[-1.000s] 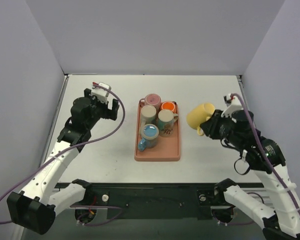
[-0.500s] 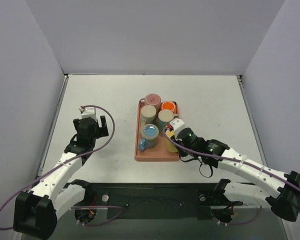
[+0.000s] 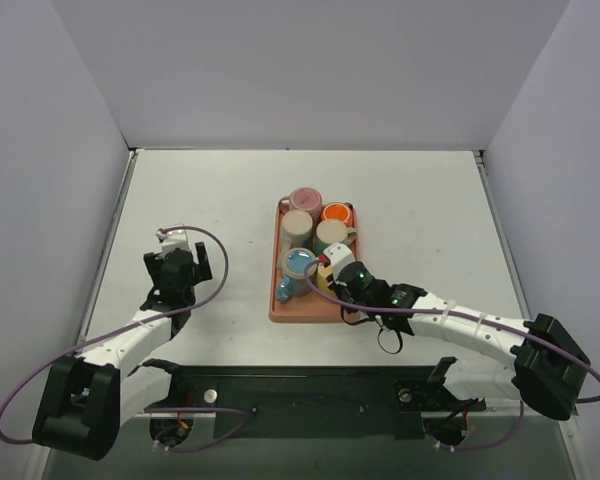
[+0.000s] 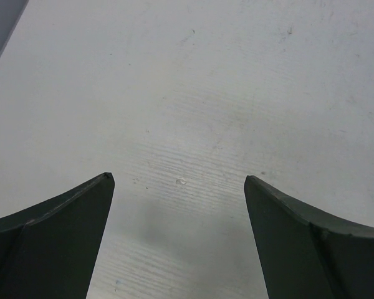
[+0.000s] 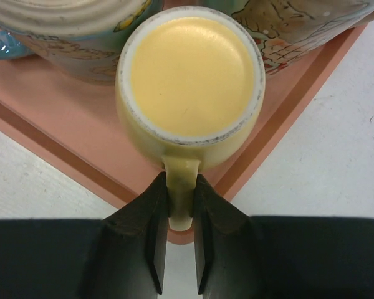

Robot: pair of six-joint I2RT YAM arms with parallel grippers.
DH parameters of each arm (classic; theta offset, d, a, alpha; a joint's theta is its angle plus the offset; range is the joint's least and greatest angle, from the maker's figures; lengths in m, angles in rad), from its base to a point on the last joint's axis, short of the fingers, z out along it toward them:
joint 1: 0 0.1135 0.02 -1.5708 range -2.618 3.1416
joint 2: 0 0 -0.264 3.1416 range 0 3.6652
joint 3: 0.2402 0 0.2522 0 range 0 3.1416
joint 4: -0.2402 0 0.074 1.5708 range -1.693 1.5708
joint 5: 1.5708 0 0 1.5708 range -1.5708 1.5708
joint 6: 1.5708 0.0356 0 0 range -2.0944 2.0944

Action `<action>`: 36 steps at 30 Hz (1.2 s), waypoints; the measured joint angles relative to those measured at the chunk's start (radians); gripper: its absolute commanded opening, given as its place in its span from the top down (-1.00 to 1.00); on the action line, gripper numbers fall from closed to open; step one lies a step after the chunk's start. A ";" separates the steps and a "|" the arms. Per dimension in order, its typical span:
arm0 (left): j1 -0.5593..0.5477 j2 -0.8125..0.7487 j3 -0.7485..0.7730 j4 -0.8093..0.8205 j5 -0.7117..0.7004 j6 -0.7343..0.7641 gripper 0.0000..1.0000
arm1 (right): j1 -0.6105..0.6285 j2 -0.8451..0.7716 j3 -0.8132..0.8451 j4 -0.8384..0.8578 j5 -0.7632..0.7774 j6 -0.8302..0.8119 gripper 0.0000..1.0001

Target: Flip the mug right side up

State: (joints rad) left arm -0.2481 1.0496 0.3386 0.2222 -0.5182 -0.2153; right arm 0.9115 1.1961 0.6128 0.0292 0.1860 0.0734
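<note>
The left gripper (image 4: 177, 180) is hanging released over the table (image 4: 206, 93) at the near left. The right gripper (image 5: 179, 187) is clenching the handle (image 5: 181, 171) of the mug (image 5: 190, 75), which is at the tray's (image 5: 62, 124) near right corner, its flat, pale-rimmed end facing the wrist camera. Other mugs (image 3: 302, 228) are standing just beyond.

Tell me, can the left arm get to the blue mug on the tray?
Probably yes. The left claw is open and holds nothing, the blue mug sits on the left side of the tray, and only bare table lies between them.
</note>
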 measured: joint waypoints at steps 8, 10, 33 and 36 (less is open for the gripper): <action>0.001 0.021 -0.007 0.071 0.029 -0.002 -0.94 | -0.001 0.023 0.000 0.020 0.020 0.018 0.02; 0.001 0.022 -0.007 0.074 0.030 -0.002 -0.95 | -0.001 0.015 0.000 0.008 0.035 0.024 -0.06; 0.001 0.063 -0.007 0.158 0.029 0.016 -0.92 | -0.389 -0.546 -0.043 -0.215 0.040 0.057 -0.45; 0.001 0.064 -0.007 0.164 0.029 0.016 -0.93 | -0.402 -0.552 -0.069 -0.226 0.020 0.063 -0.46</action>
State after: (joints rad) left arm -0.2470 1.1137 0.3313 0.3866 -0.4889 -0.1989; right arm 0.5098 0.6437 0.5442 -0.1970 0.2058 0.1364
